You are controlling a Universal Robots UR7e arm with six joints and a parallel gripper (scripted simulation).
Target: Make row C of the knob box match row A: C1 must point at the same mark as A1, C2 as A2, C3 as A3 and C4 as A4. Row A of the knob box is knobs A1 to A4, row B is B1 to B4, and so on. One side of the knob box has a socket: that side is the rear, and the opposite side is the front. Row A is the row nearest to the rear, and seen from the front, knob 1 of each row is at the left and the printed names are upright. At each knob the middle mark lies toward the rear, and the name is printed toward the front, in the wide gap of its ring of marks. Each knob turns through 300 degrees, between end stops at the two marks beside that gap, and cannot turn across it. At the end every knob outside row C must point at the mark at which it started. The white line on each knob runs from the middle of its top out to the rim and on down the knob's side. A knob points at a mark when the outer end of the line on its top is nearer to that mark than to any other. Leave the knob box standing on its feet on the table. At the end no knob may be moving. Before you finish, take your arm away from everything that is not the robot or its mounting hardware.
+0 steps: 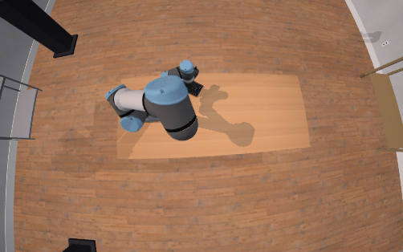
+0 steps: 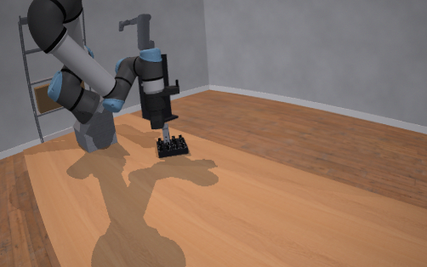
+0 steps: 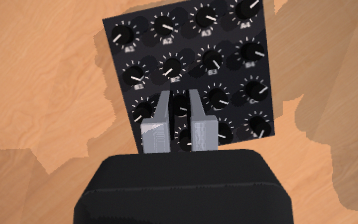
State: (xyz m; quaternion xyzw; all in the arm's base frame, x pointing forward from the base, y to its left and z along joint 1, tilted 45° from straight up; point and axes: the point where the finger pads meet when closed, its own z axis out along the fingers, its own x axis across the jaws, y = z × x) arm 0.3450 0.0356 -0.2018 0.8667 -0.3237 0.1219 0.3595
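The black knob box (image 1: 195, 89) (image 2: 172, 152) (image 3: 149, 57) stands on the table, row A at the top of the wrist view. My gripper (image 2: 166, 139) (image 3: 180, 105) points down, its two grey fingers shut on knob C2 (image 3: 179, 104). C2's line points right and slightly down, much as on knob A2 (image 3: 162, 25). Knob A1 (image 3: 123, 35) and knob C1 (image 3: 144, 110) point lower left. Knob A3 (image 3: 205, 16) and knob C3 (image 3: 217, 97) point right and slightly down. Knob A4 (image 3: 246, 9) and knob C4 (image 3: 255, 90) point upper right. D1 is hidden by a finger.
Knob B2 (image 3: 172, 66) lies just beyond the fingertips, and knob D2 (image 3: 186, 138) shows between the fingers' lower parts. Knob D3 (image 3: 221, 131) is close beside the right finger. The wooden table (image 1: 273, 120) (image 2: 276, 191) (image 3: 50, 100) bears the robot's base and the box.
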